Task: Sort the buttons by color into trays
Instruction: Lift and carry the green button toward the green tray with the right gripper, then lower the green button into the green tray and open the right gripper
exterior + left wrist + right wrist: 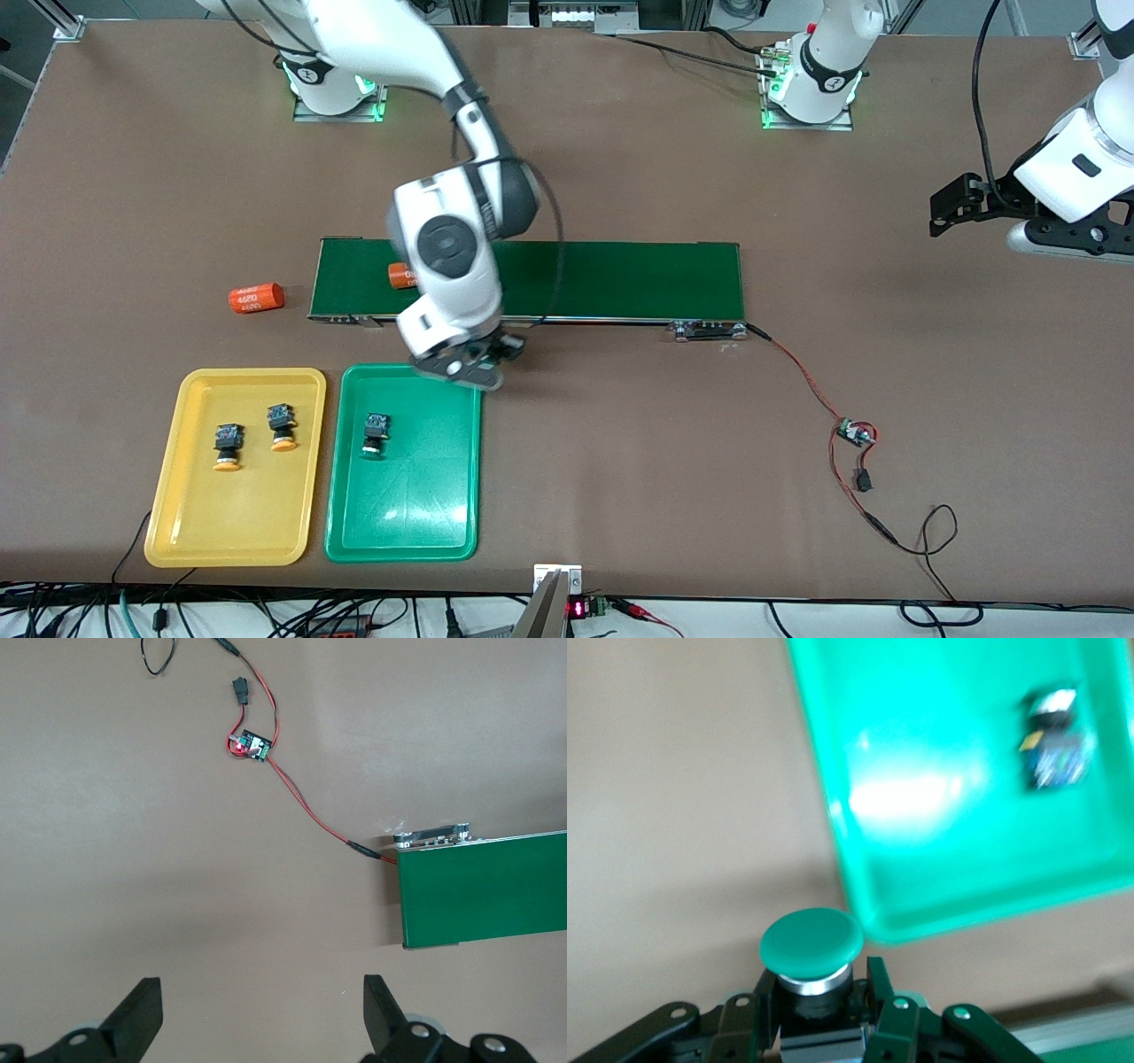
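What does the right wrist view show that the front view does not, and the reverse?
Only the right wrist view: the green-capped push-button clamped in the right gripper.

Only the front view: the shallow yellow plastic tray holding two yellow-orange-capped push-buttons, an orange cylinder with white print on the table, and the open left gripper waiting at the left arm's end.

Both: the shallow green plastic tray with one push-button in it.

A broad brown table (620, 461) under even light, cables (266, 616) along its nearer edge.
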You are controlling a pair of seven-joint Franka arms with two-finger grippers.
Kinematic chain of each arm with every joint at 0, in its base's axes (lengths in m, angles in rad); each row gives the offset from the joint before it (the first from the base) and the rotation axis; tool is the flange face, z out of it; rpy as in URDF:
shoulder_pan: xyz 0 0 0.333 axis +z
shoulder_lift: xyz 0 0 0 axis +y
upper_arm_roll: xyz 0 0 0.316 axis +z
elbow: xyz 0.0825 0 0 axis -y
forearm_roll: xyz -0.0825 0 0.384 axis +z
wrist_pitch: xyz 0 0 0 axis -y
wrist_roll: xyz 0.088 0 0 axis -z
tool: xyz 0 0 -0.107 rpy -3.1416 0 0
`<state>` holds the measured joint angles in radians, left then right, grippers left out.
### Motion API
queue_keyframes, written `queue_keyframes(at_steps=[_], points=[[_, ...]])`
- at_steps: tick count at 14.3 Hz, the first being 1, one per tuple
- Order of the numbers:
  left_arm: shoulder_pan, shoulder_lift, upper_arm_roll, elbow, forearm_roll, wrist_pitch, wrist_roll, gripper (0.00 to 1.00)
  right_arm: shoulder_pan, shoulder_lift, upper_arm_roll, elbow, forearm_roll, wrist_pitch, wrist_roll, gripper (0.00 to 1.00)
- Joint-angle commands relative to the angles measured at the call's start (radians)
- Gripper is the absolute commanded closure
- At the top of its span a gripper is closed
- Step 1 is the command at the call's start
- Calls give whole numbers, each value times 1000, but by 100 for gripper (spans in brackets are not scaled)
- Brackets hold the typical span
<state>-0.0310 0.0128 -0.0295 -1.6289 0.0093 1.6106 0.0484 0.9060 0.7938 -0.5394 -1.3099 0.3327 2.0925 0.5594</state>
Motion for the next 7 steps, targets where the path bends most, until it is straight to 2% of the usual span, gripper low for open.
queue_keyframes(at_steps=[1, 5, 7], points=[[0, 15, -1, 31, 1, -21, 2, 0, -82, 42, 13, 46, 15, 52, -129, 85], [0, 15, -1, 31, 0, -20, 2, 0, -139, 129, 16, 61, 20, 202, -205, 85], [0, 15, -1, 31, 1, -21, 2, 0, -144, 172, 51, 69, 19, 276, -205, 85]])
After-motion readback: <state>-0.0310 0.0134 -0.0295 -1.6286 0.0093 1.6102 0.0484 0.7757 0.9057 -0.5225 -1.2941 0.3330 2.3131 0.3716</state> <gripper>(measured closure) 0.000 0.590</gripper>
